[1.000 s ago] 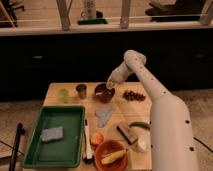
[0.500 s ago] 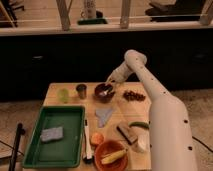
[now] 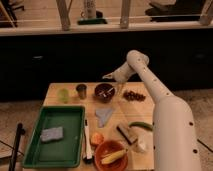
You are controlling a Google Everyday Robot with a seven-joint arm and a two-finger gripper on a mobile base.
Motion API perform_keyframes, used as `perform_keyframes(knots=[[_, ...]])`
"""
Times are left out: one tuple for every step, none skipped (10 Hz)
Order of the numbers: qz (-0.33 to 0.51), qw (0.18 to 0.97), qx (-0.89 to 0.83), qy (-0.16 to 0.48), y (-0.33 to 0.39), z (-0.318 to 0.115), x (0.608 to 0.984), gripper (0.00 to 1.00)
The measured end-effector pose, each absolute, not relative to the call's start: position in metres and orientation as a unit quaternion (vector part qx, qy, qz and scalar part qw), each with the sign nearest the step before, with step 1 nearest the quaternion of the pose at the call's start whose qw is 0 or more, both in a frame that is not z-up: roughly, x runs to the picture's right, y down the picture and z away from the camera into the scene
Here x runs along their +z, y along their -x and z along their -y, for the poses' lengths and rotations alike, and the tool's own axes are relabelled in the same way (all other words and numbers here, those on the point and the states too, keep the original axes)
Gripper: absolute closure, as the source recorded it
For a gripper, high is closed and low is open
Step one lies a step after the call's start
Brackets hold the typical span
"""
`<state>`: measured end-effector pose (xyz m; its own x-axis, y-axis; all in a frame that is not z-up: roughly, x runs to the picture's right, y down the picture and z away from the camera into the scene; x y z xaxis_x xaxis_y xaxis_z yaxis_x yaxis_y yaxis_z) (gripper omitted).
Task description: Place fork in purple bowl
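Note:
The purple bowl (image 3: pixel 105 93) stands at the back middle of the wooden table, between a metal cup and a dark cluster of fruit. A slim pale fork (image 3: pixel 104 91) lies inside it, slanted across the dark interior. My gripper (image 3: pixel 107 77) hangs just above the bowl's far rim at the end of the white arm, which reaches in from the right. It is apart from the bowl and nothing shows in it.
A metal cup (image 3: pixel 81 90) and a green cup (image 3: pixel 63 94) stand left of the bowl, and dark grapes (image 3: pixel 132 95) lie to its right. A green tray (image 3: pixel 37 150) holds a grey sponge (image 3: pixel 52 134). An orange bowl (image 3: pixel 101 150) with a banana, a white-handled utensil (image 3: pixel 86 140), a grey cloth (image 3: pixel 104 116) and a green vegetable (image 3: pixel 140 125) lie nearer.
The gripper has lifted a little from the purple bowl. The fork stays in the bowl, and nothing else on the table has moved.

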<state>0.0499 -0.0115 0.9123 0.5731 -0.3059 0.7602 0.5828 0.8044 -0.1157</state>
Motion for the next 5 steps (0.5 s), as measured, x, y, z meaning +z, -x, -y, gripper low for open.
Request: perform_keyframes(knots=[[0.387,0.868,-0.254,0.179,-0.0505,0.0114,0.9111,0.20],[0.389,0.868,-0.252,0.179,-0.0511,0.0110,0.9100,0.20],[0.390,0.868,-0.251,0.179,-0.0515,0.0107,0.9093,0.20],[0.391,0.867,-0.251,0.179,-0.0516,0.0104,0.9088,0.20],[0.392,0.867,-0.250,0.179,-0.0520,0.0098,0.9082,0.20]])
